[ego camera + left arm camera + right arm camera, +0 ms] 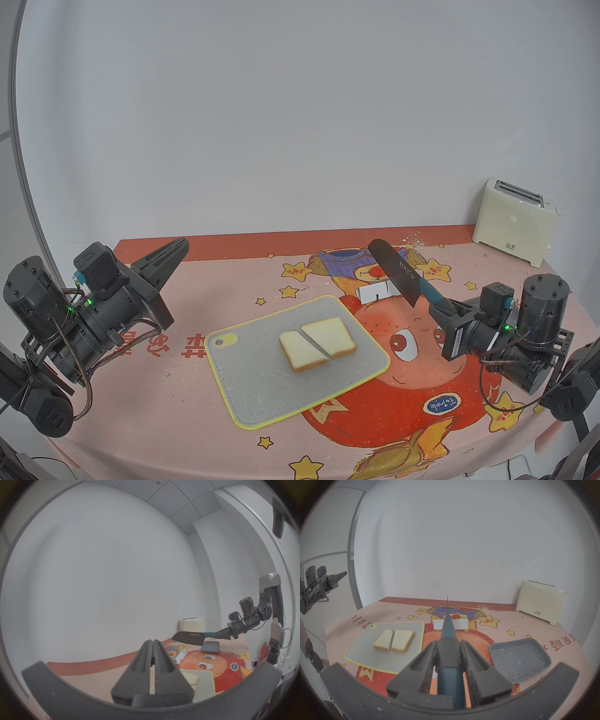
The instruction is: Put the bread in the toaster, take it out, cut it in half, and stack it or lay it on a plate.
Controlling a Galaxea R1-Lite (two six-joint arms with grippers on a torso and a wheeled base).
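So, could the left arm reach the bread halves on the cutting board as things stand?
Probably yes: the left gripper is shut and empty, nothing lies between it and the bread halves; the right gripper holds the knife aside.

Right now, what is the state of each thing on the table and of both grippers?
bread: cut in two halves, side by side on the cutting board
knife: raised, in the right gripper
left gripper: shut, holding nothing
toaster: upright, no bread showing
plate: only crumbs on it
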